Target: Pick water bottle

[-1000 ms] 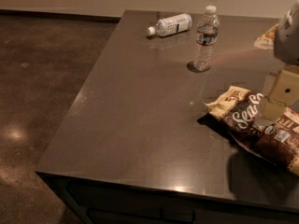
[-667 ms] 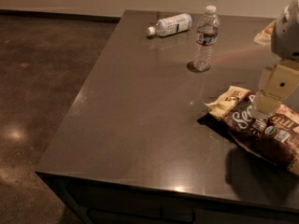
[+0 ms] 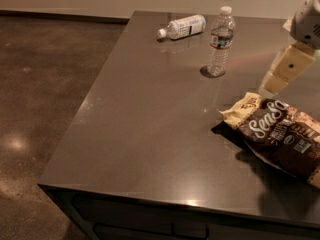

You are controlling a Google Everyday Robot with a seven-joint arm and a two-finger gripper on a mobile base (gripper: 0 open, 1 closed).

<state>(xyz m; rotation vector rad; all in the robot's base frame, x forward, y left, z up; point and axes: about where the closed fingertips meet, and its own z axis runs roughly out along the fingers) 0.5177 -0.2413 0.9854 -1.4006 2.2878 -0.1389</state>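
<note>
The water bottle (image 3: 221, 40) stands upright on the dark table (image 3: 145, 134), toward the far middle. It is clear ribbed plastic with a white cap and a narrow dark label band. My gripper (image 3: 276, 82) is cream-coloured and hangs from the white arm (image 3: 307, 18) at the right edge of the view. It is above the table, to the right of the bottle, a little nearer the camera, and not touching it.
A second bottle (image 3: 182, 26), wrapped in a pale label, lies on its side at the far edge of the table, left of the upright one. A dark brown snack bag (image 3: 280, 134) lies at the right, just below the gripper. The table's left and front edges drop to a brown floor (image 3: 40, 94).
The gripper has moved up the view, away from the snack bag, and slightly left toward the water bottle. The bottles and the bag have not moved.
</note>
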